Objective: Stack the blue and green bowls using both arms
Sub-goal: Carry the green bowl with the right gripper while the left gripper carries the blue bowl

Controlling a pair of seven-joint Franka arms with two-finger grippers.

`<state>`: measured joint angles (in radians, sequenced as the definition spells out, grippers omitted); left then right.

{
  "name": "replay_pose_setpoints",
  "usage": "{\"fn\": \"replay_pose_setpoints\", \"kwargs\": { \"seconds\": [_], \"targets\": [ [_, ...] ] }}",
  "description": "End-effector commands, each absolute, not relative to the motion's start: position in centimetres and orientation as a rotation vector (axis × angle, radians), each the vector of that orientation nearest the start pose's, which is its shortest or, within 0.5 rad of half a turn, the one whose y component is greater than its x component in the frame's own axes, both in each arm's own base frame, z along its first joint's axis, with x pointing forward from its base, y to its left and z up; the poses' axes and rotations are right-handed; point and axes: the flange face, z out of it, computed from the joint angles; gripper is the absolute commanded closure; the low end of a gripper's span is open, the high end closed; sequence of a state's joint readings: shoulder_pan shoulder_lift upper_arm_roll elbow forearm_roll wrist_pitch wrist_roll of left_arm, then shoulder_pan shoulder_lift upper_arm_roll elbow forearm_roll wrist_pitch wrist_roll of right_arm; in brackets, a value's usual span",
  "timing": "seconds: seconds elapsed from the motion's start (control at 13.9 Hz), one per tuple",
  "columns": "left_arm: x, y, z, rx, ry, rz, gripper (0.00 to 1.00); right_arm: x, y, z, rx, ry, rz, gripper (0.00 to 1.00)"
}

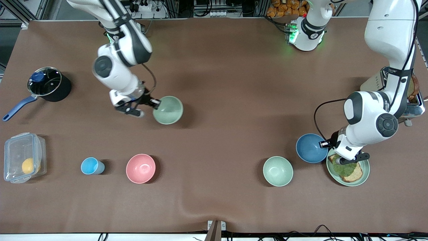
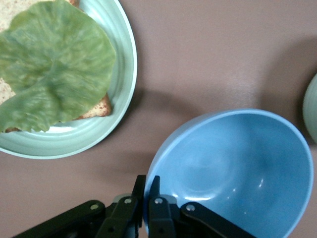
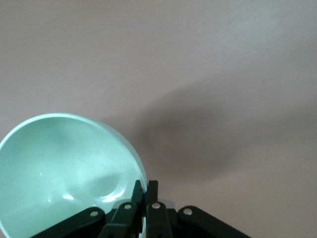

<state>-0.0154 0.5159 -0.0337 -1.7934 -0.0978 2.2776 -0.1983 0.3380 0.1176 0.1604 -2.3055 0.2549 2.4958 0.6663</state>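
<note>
Progress: I judge both pickups made and the stacking itself not yet done; the two bowls are well apart, each pinched at its rim by one arm.
Blue bowl (image 1: 311,148): toward the left arm's end of the table, just beside the green plate (image 1: 365,174) of bread and lettuce; in the wrist view it sits tilted.
Green bowl (image 1: 168,109): toward the right arm's end, farther from the front camera than the pink bowl (image 1: 140,168).
Left gripper (image 2: 147,198): jaws narrow, clamped across the blue bowl's rim.
Right gripper (image 3: 144,196): jaws narrow, clamped on the green bowl's rim (one finger inside, one outside).
Left to do: I must bring one bowl over the other and nest it.
Second green bowl (image 1: 278,171): untouched, near the blue one.
</note>
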Motion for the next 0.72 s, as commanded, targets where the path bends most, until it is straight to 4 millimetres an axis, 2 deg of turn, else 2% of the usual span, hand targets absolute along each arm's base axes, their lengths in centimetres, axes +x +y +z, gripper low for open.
{"fn": "replay_pose_setpoints", "kwargs": {
  "seconds": [0.0,0.14,0.22,0.36,0.65],
  "targets": [
    [63.4,-3.4,27.8,-3.24,-0.434,0.071,1.0,45.0,30.3,28.5,-2.84,0.67,0.023,1.0],
    [62.6,-4.2,28.3,-3.261,-0.448,0.076,1.0,43.8,34.3,27.6,-2.823,0.697,0.036,1.0],
    [62.2,-5.0,28.5,-3.279,-0.452,0.08,1.0,43.8,35.6,27.4,-2.809,0.731,0.043,1.0],
    [61.3,-5.4,29.0,-3.286,-0.461,0.086,1.0,43.0,38.4,26.0,-2.81,0.75,0.067,1.0],
    [59.1,-8.1,30.4,-3.311,-0.437,0.1,1.0,41.9,39.9,23.7,-2.805,0.768,0.069,1.0]
  ]
}}
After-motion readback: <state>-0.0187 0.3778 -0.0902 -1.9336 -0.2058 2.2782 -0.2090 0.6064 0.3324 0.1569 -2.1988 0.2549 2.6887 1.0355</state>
